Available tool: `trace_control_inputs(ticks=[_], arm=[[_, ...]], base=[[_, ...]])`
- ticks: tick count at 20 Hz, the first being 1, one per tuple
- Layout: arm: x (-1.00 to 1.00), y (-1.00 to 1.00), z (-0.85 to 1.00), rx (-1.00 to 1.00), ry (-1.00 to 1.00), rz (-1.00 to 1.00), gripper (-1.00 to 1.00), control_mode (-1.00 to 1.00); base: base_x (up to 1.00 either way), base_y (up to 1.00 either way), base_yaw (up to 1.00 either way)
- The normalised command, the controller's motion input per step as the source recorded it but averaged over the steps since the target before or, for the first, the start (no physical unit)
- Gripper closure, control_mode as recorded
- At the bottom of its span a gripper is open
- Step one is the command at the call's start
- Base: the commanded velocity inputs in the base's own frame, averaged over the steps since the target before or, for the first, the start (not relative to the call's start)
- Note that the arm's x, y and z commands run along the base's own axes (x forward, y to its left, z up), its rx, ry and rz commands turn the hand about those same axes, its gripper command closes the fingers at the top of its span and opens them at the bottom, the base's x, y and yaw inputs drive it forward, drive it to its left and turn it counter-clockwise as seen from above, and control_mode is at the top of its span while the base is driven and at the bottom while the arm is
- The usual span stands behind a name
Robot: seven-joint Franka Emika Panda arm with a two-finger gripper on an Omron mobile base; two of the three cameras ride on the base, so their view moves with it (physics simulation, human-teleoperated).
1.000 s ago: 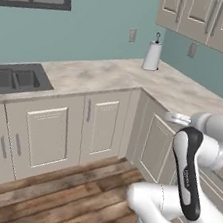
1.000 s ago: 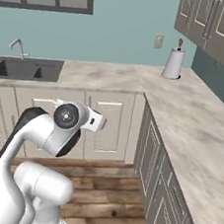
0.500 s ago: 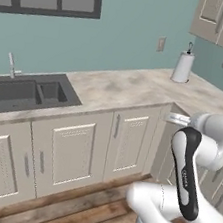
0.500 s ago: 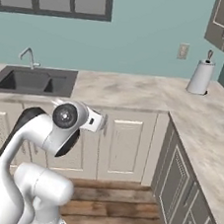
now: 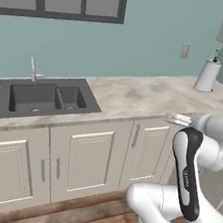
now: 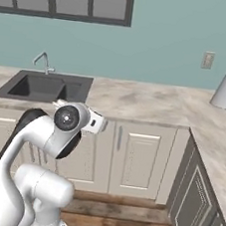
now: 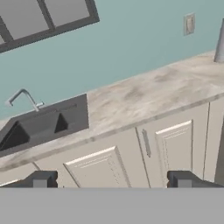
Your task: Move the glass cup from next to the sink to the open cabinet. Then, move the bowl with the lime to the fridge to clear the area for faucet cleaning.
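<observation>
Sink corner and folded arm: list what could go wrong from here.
1. The hand is open and holds nothing, well short of the sink; no cup or bowl is visible on the counter, so a blind reach could miss.
2. The slim faucet stands at the sink's back edge; a reach over the basin could knock it.
3. The folded arm sits close to the cabinet doors; unfolding carelessly might strike them.
</observation>
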Motion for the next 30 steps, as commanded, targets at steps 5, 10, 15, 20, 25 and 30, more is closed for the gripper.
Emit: trace_control_inputs(ticks=[5, 10, 15, 20, 25, 30], arm=[[0.00, 0.00, 0.00, 0.00, 0.00, 0.00, -1.00, 1.00], [0.00, 0.00, 0.00, 0.00, 0.00, 0.00, -1.00, 1.00], [0.00, 0.00, 0.00, 0.00, 0.00, 0.00, -1.00, 1.00], [0.00, 0.00, 0.00, 0.00, 0.00, 0.00, -1.00, 1.00], [0.00, 0.00, 0.00, 0.00, 0.00, 0.00, -1.00, 1.00], [0.00, 0.00, 0.00, 0.00, 0.00, 0.00, -1.00, 1.00]], base=[[1.00, 0.22, 0.34], [0.90, 0.89, 0.28], [0.12, 1.00, 0.07], [0.00, 1.00, 0.00], [0.20, 1.00, 0.00], [0.51, 1.00, -0.01]])
